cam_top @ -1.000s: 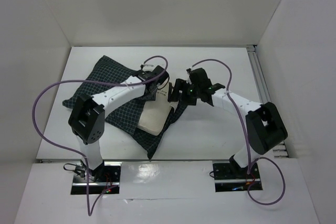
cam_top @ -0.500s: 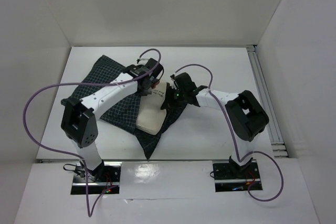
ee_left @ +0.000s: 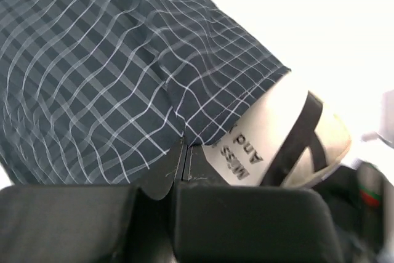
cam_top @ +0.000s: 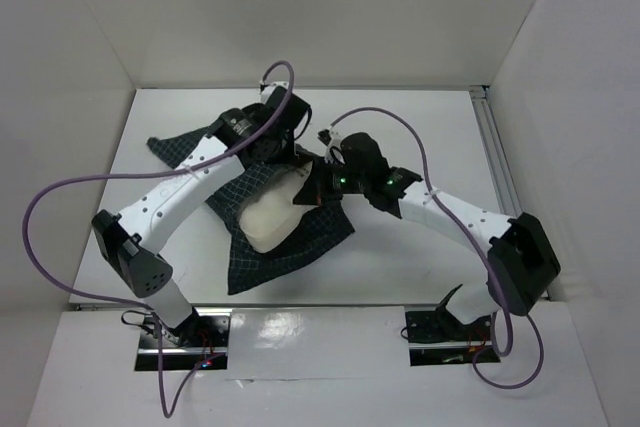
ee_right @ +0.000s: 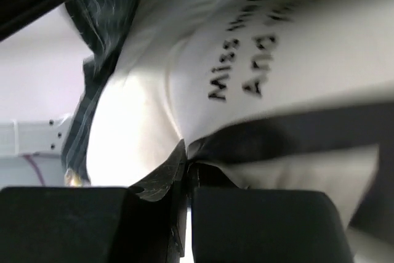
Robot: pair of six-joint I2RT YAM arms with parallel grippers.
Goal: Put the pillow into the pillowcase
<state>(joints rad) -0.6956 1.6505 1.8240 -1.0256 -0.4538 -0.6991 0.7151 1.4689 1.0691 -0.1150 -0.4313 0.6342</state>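
Evidently partway: left hand (ee_left: 186, 155) clamped on the pillowcase (ee_left: 92, 78) hem, right hand (ee_right: 186, 163) pinching the pillow (ee_right: 154, 109), whose labelled end beside both hands lies uncovered, yet to go in.

From above, saw only a patch of the soft cream-white rectangular pillow (cam_top: 268, 219), with the rest covered by the dark navy white-checked cloth pillowcase (cam_top: 275, 262) and both wrists, fingertips buried likewise. In the left wrist view, read just part of the black printed lettering (ee_left: 243, 159), cut short under the pillowcase hem; lost the pillowcase past the left and top edges. In the right wrist view, found everything blurred, with the lettering running off the top edge.
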